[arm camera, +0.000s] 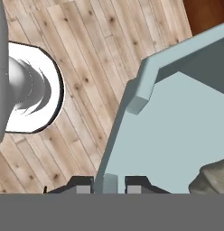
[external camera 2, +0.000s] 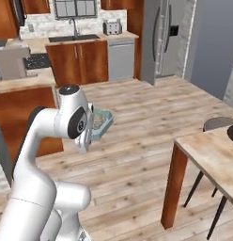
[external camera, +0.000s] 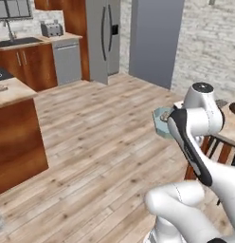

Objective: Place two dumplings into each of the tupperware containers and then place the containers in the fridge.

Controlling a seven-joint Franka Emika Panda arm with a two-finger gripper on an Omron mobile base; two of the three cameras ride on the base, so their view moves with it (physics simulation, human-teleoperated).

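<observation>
My gripper [arm camera: 109,185] is shut on the rim of a light grey-blue tupperware container [arm camera: 177,126], whose thin wall stands between the two fingertips. I hold the container [external camera 2: 103,123] in the air over the wooden floor, partly hidden behind my arm in the left base view [external camera: 162,124]. A mottled grey-beige dumpling [arm camera: 211,178] lies inside it at the lower right, and dumplings [external camera 2: 97,120] show as a mottled patch in the right base view. The tall grey fridge [external camera: 103,38] stands far ahead at the back wall [external camera 2: 165,37], its left door ajar.
A wooden table [external camera 2: 207,150] with a dark plate [external camera 2: 232,132] and a chair [external camera 2: 219,123] stands to the right. A brown kitchen island [external camera: 17,142] stands to the left. A tall grey panel [external camera: 155,40] rises right of the fridge. Open wooden floor [external camera: 105,128] stretches toward the fridge.
</observation>
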